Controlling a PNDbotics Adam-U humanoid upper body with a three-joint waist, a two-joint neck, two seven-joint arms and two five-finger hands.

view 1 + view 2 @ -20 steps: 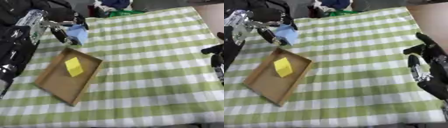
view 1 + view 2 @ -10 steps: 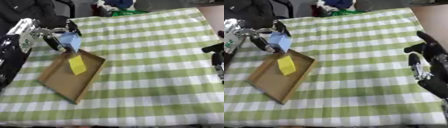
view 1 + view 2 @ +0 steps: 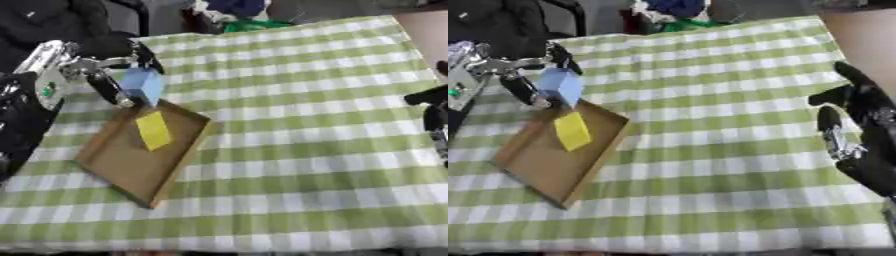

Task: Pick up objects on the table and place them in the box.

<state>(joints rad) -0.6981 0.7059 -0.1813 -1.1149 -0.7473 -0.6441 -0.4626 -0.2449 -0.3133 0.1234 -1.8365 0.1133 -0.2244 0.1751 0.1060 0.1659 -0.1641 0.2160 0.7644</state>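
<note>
left hand [image 3: 96,75] clenched; right hand [image 3: 859,137] slack

Even, soft light falls over the bench [image 3: 289,125], bright enough that the green-checked cloth reads clearly, with no glare. Shadows are faint: a thin dark line runs along the near right edge of the box [image 3: 144,150]. Both views are fairly clear, and the left hand [image 3: 83,75] and right hand [image 3: 859,135] look distinct. The far background is dim and indistinct.
</note>
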